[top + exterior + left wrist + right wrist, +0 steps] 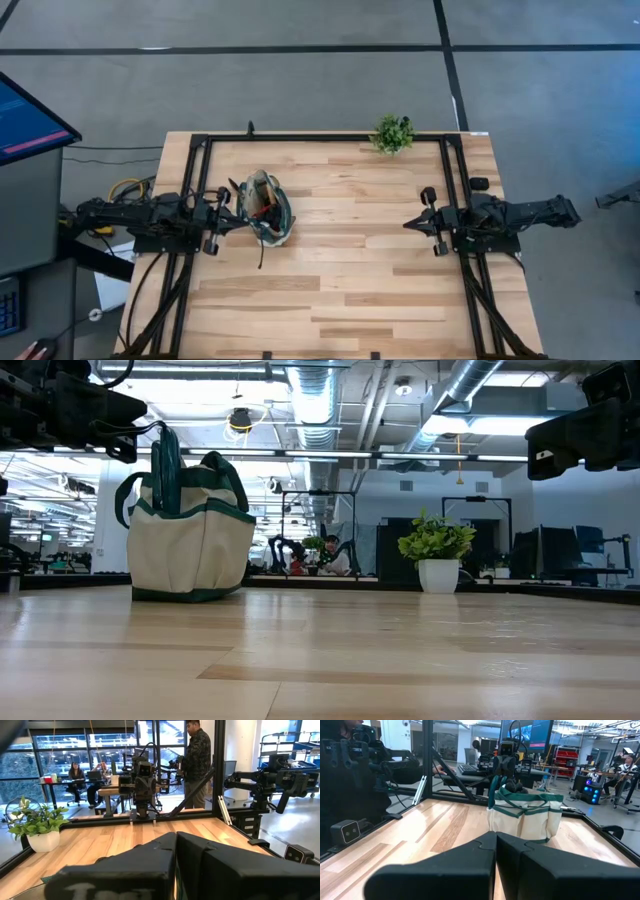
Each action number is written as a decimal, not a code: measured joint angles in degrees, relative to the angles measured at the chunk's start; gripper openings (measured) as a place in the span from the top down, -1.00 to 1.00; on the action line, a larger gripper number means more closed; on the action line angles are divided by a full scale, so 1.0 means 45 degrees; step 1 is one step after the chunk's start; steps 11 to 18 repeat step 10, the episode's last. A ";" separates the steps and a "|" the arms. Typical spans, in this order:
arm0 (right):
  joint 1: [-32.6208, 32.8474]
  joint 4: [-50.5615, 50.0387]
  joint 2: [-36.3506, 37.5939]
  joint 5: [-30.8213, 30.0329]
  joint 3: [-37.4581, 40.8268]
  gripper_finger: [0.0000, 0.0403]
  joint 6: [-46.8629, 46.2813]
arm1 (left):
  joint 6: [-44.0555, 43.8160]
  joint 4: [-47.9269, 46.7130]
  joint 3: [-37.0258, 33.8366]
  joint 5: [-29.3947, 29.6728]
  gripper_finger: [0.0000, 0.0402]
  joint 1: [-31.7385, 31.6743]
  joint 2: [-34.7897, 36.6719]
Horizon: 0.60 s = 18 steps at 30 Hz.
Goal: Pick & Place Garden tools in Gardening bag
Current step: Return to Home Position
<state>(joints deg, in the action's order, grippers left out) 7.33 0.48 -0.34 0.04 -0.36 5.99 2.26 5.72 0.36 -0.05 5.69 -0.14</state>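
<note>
The tan gardening bag (268, 210) with green trim stands upright on its base at the table's left-centre. It also shows in the low view (190, 535) and the right wrist view (525, 815). Dark and red tool parts (262, 205) show in its open mouth; I cannot tell the tools apart. My left gripper (236, 218) is shut and empty, level, just left of the bag and above the table; its shut fingers show in its wrist view (176, 842). My right gripper (408, 225) is shut and empty at the right, pointing toward the bag (496, 842).
A small green plant in a white pot (391, 133) stands at the table's far edge, right of centre, also in the low view (437, 555). A black frame (330, 137) rims the table. The wooden top between bag and right gripper is bare. People show beyond the table.
</note>
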 joint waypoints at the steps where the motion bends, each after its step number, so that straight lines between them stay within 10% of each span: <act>1: 0.0000 0.0000 0.0001 0.0001 0.0000 1.00 -0.0003 | 0.0005 0.0000 0.0000 0.0000 0.99 0.0002 0.0000; 18: 0.0001 0.0002 0.0000 0.0003 0.0000 1.00 -0.0002 | 0.0005 0.0082 0.0000 0.0000 0.99 0.0002 -0.0002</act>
